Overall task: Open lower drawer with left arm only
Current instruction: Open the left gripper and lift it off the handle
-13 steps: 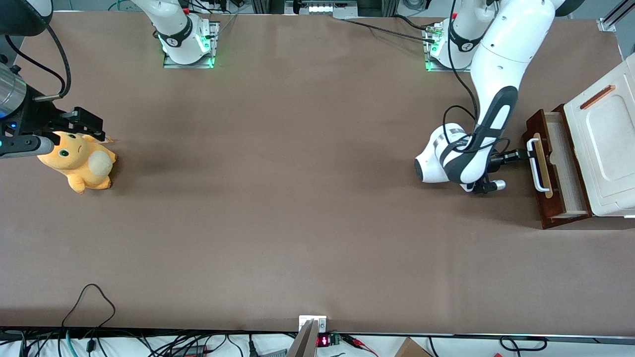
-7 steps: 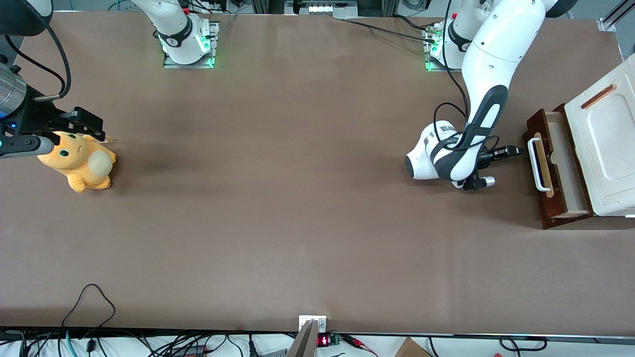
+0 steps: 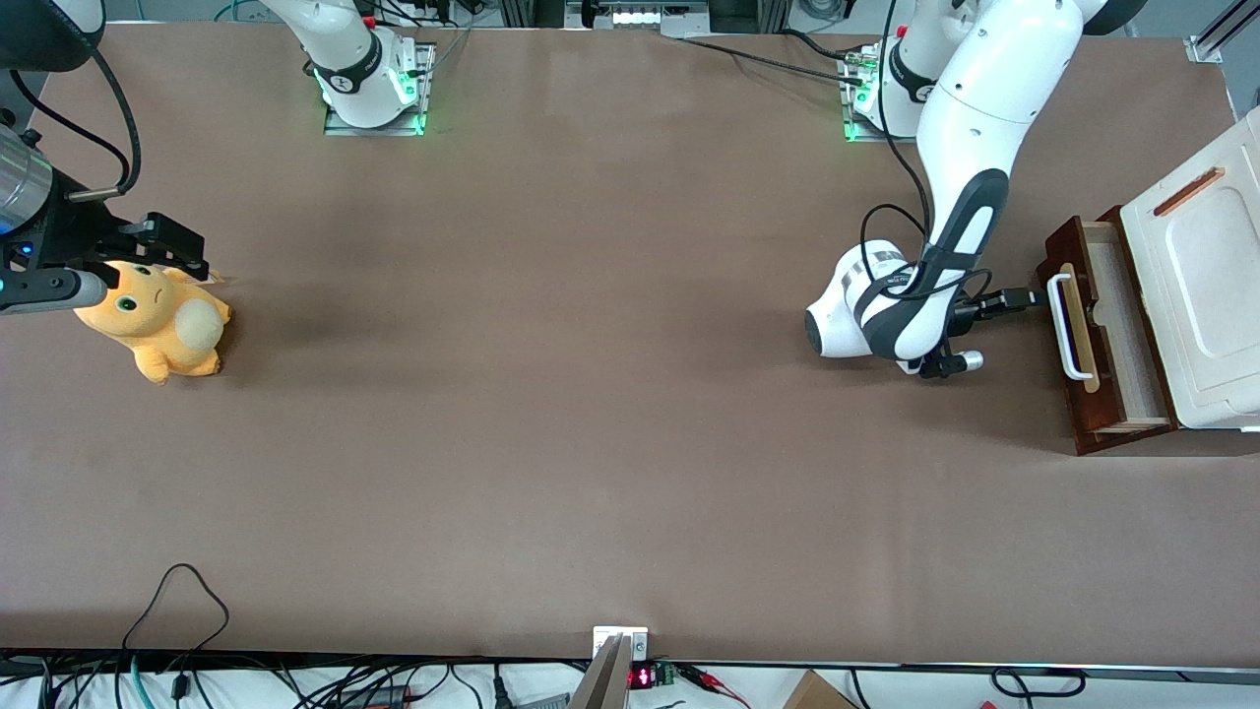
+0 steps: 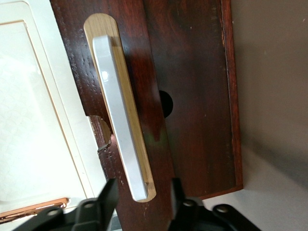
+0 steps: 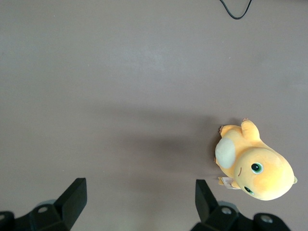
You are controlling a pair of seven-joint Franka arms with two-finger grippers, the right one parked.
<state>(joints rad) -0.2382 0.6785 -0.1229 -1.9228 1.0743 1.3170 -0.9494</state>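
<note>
The upper drawer (image 3: 1101,340) stands pulled out of the white cabinet (image 3: 1206,295) at the working arm's end of the table, showing its pale wood interior. Its dark reddish-brown front (image 4: 192,96) carries a white bar handle (image 3: 1066,326) on a pale wood strip; the handle also shows in the left wrist view (image 4: 120,125). The left arm (image 3: 970,187) reaches down in front of the drawer. Its gripper (image 3: 1029,298) is open and empty, a short gap from the handle; in the wrist view the fingertips (image 4: 108,192) stand on either side of the handle's end without touching it.
A yellow plush toy (image 3: 157,320) lies toward the parked arm's end of the table, under that arm's gripper. The cabinet's white top panel has a short orange-brown strip (image 3: 1186,192). Cables lie along the table's near edge (image 3: 187,591).
One second ago the gripper was at the handle; it has since drawn back from the drawer toward the middle of the table. The drawer stays pulled out. Nothing moved in the last half second.
</note>
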